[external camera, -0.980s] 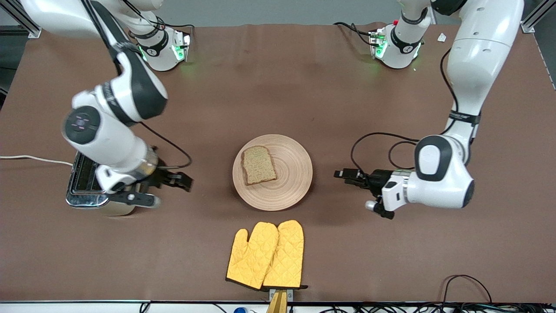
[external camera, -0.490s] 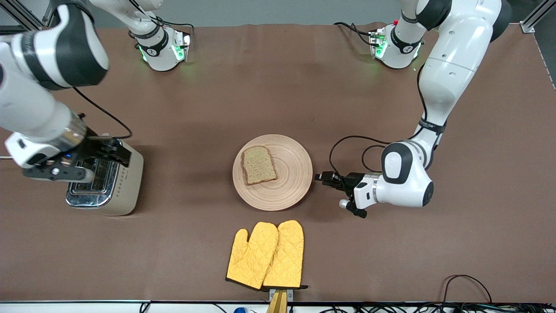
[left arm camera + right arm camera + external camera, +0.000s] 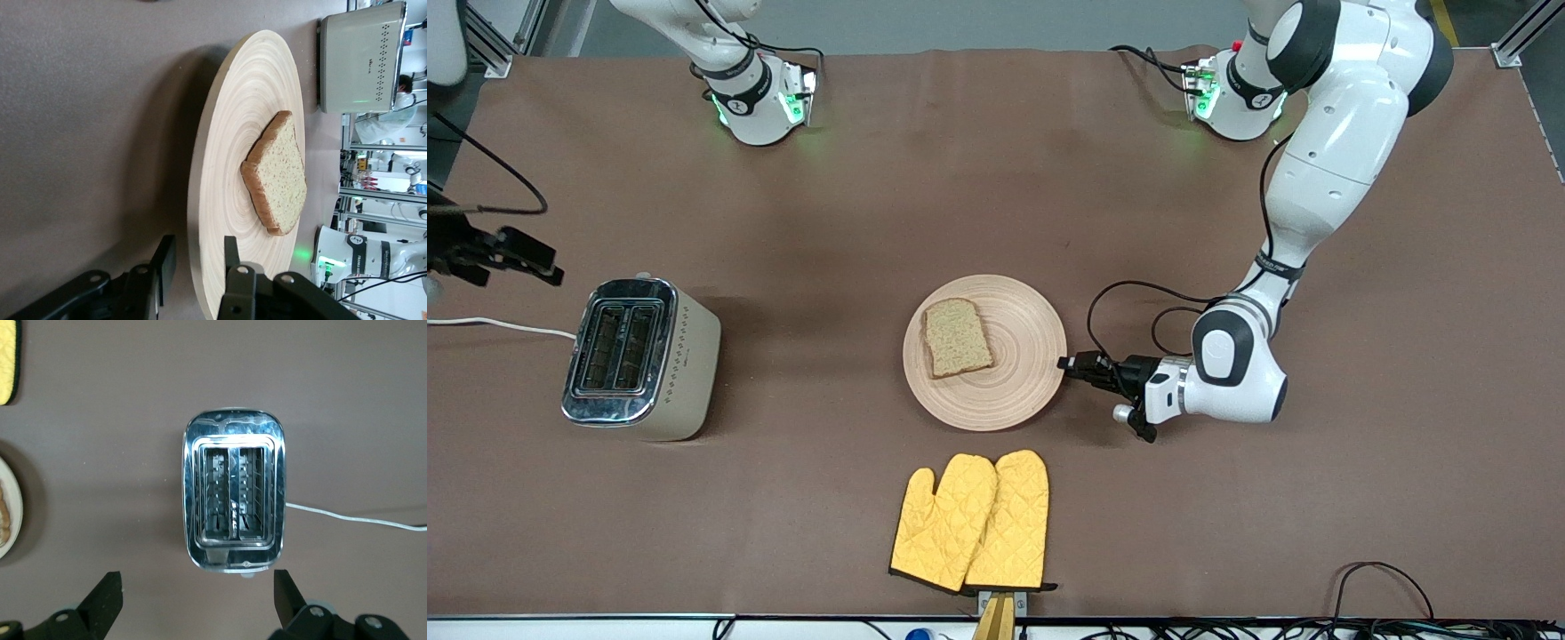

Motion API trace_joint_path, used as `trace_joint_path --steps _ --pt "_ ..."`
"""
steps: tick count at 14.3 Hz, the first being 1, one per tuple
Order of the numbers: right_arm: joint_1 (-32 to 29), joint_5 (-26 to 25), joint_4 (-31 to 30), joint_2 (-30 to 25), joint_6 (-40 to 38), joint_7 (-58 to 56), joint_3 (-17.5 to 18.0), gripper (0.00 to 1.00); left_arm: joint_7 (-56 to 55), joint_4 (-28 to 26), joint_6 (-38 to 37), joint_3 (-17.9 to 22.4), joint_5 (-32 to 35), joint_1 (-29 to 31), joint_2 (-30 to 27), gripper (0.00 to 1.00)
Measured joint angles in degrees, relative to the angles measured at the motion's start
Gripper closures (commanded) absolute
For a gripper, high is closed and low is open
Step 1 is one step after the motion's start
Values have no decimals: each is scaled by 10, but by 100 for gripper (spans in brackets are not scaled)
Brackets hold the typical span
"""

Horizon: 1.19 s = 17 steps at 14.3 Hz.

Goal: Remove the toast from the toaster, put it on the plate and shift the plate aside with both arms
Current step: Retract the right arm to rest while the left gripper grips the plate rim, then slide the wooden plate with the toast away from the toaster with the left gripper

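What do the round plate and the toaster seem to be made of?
The plate looks like pale unvarnished wood: ring grain circles its matte face under the toast. The toaster seems to be cream-painted metal or plastic on its sides, with a mirror-bright, probably chromed or steel, top around both slots.

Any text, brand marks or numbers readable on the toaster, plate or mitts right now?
Toaster: a small dark brand mark on its side wall, too small to read.
Plate: no text, only ring grain.
Toast: none.
Oven mitts: none visible.
Left gripper, open at the plate's rim: no readable marking.
Right gripper, open above the toaster: no readable marking.
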Motion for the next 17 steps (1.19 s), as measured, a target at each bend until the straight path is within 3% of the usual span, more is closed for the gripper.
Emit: trace_joint_path --steps 5,12,17 --pt "2 0 2 -44 -21 0 0 0 7 2 10 -3 -16 -5 10 98" --pt "1 6 40 -44 -65 4 -1 0 -5 9 31 -3 -31 -10 -1 100" --pt "1 14 40 -44 -74 37 -4 0 -128 18 43 8 -33 8 -78 100"
